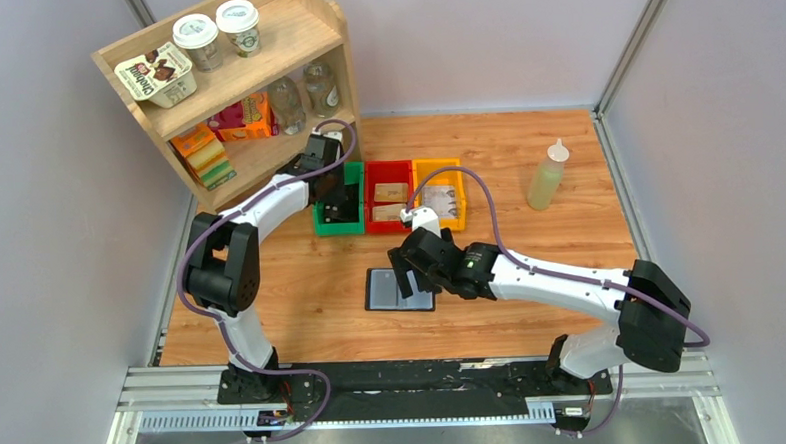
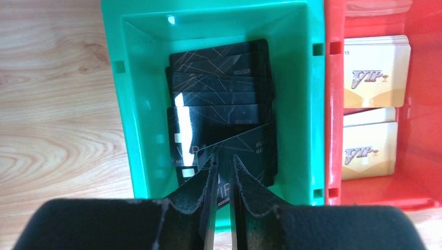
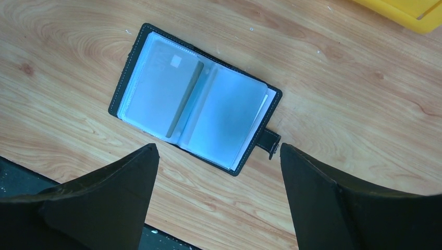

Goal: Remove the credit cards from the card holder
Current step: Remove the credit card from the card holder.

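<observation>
Right claw (image 3: 217, 149) wide above card holder (image 3: 208, 112); credit cards (image 2: 221, 99) in bin (image 2: 136, 109).

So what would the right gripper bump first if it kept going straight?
Probably the open card holder, flat on the table: the right gripper points down at it, jaws wide. Depth is unclear.

The cards (image 2: 219, 99) were black with thin gold lines, inside a green bin (image 2: 135, 104). At right, a red bin (image 2: 333, 130) held cream-and-gold VIP cards (image 2: 375, 73). The holder (image 3: 193, 99) was black with pale stitching and grey-blue sleeves, on a light wood-grain table (image 3: 365, 130).
</observation>
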Controlling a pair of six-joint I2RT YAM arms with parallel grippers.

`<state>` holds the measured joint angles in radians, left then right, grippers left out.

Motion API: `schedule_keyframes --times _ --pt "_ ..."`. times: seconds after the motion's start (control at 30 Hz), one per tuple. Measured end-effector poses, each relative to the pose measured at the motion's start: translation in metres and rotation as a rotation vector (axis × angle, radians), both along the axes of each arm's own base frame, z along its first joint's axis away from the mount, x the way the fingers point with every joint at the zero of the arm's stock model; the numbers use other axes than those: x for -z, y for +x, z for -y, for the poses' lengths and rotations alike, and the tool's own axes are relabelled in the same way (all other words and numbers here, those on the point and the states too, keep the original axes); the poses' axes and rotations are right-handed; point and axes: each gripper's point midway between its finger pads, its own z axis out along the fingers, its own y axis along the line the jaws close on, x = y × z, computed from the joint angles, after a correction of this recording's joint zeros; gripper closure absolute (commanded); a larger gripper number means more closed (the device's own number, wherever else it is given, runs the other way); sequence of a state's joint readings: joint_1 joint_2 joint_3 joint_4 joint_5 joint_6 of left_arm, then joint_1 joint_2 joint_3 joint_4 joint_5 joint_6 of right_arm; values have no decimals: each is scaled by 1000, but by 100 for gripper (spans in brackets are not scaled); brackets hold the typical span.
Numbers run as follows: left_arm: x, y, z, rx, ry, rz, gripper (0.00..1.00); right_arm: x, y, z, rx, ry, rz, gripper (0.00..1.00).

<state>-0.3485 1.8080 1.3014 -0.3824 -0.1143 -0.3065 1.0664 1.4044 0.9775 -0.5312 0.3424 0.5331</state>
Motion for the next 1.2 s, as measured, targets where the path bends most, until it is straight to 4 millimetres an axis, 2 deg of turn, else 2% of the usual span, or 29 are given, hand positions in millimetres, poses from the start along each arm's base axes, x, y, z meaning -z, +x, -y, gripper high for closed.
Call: schedule_keyframes --times 0.37,0.43,0.53,0.63,0.73,0.9,0.97,1.07,1.2 --pt "6 0 -16 -45 88 50 79 3 1 0 3 2 6 10" --pt "6 -1 -20 -56 103 52 76 3 1 1 3 3 6 9" --pt "4 -6 -25 -72 112 49 66 3 0 2 3 11 10 8" --pt "0 -25 -32 -91 99 16 62 -1 0 2 -2 23 20 8" --pt "-17 -42 -33 -87 67 9 57 -7 1 -1 -12 47 36 8" --pt "-72 -74 -18 -20 -63 92 55 -7 1 -8 -38 50 44 11" --pt "-86 -90 -10 20 -117 113 55 -3 2 -13 -47 43 37 13" --pt "-85 -121 5 80 -192 91 54 5 3 -17 -52 30 25 19" --pt "-56 -167 27 150 -265 -19 54 22 3 -20 -53 2 1 34"
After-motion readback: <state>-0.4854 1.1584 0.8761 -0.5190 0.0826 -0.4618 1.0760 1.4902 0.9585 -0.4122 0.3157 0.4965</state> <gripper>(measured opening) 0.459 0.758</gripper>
